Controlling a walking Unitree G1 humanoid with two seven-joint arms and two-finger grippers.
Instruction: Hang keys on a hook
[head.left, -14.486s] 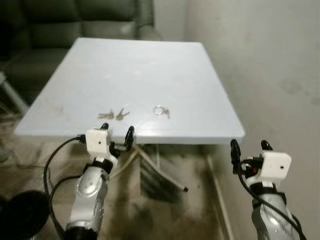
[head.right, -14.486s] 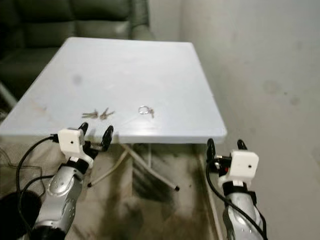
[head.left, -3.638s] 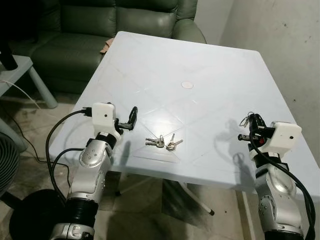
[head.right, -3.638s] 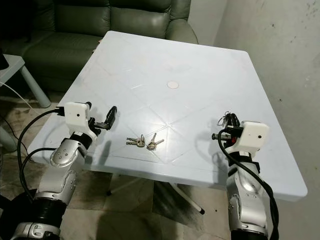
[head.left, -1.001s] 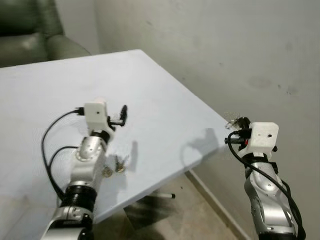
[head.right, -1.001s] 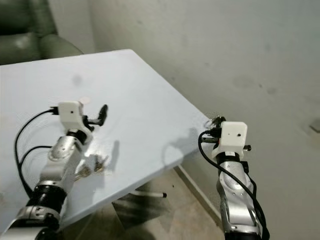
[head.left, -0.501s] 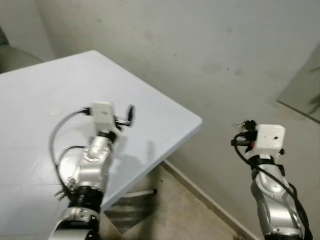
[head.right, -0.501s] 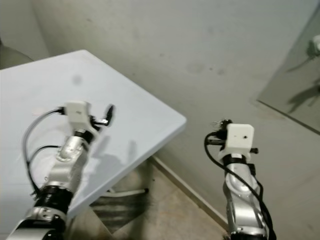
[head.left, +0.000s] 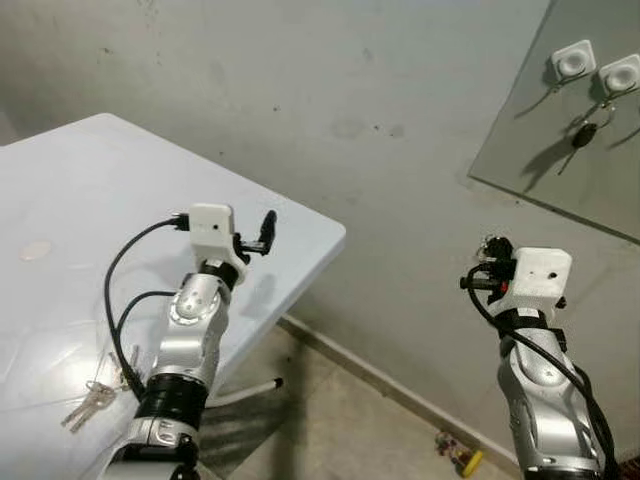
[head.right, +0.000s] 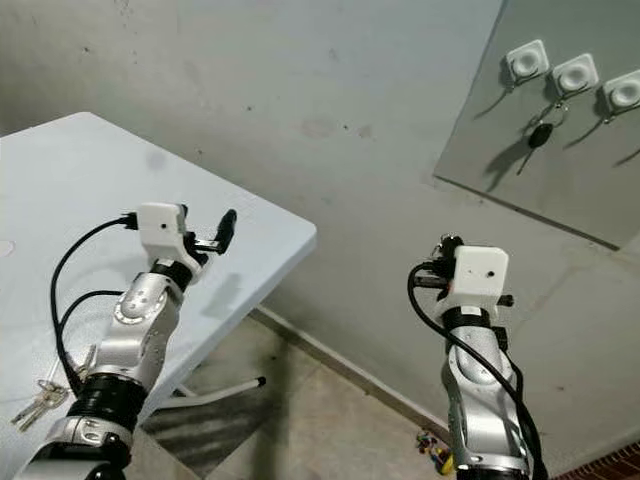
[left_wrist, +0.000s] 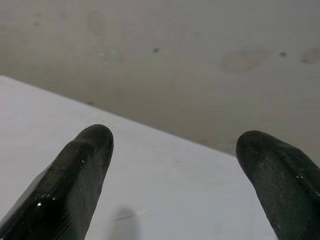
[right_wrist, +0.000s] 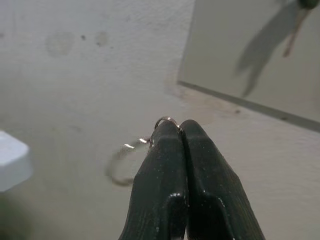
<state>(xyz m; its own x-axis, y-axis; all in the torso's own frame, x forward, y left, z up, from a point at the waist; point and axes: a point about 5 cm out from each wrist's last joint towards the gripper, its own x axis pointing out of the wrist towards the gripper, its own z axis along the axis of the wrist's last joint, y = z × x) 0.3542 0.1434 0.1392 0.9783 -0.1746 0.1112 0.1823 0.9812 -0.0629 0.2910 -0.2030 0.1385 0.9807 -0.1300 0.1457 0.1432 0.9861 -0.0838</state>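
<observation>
My right gripper (right_wrist: 180, 128) is shut on a small key ring (right_wrist: 166, 120), with a thin wire loop (right_wrist: 122, 152) dangling beside the fingers. It is held up in front of a bare wall, below and left of a grey wall panel (head.right: 560, 160). White round hooks (head.right: 574, 74) sit along the panel's top, and a dark key (head.right: 540, 133) hangs from the middle one. My left gripper (head.left: 262, 232) is open over the corner of the white table (head.left: 90, 190), holding nothing. Another bunch of keys (head.left: 95, 395) lies on the table by my left arm.
The table corner (head.left: 335, 238) juts out toward the wall on the left. Bare concrete floor lies between table and wall, with a small colourful object (head.left: 460, 460) on it near the wall's foot.
The camera has swung right and up: the table slid left and the panel with hooks came into view. Both grippers have risen a little and turned, the right still shut on the key ring.
</observation>
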